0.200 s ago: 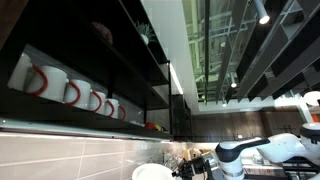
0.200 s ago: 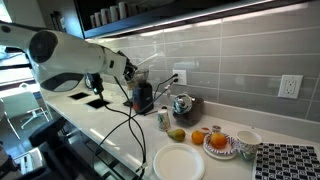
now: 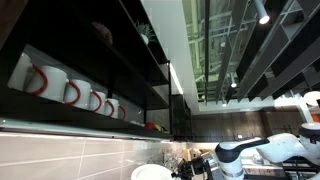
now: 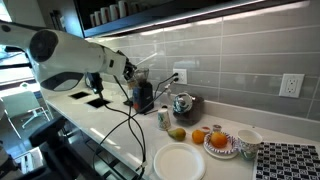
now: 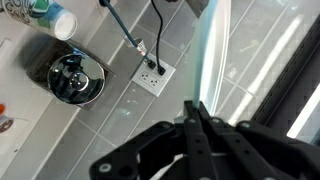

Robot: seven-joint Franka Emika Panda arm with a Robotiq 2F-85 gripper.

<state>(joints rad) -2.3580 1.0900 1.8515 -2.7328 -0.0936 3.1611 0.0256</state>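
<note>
My gripper [image 5: 196,112] is shut on a white plate, its two black fingers gripping the rim, held in the air in front of the grey tiled wall. In an exterior view the gripper [image 4: 132,68] hangs above the white counter [image 4: 110,125], near a dark appliance [image 4: 143,97] and a jar with a shiny metal lid [image 4: 181,104]. The jar also shows in the wrist view [image 5: 73,77], beside a wall socket [image 5: 152,74] with a cable plugged in. The arm shows in the exterior view [image 3: 240,155] too.
On the counter stand a can [image 4: 164,119], oranges [image 4: 199,135], a bowl with fruit [image 4: 220,143], a white plate [image 4: 179,161], a white mug [image 4: 246,142] and a patterned mat [image 4: 288,163]. White mugs [image 3: 70,92] sit on a dark shelf overhead.
</note>
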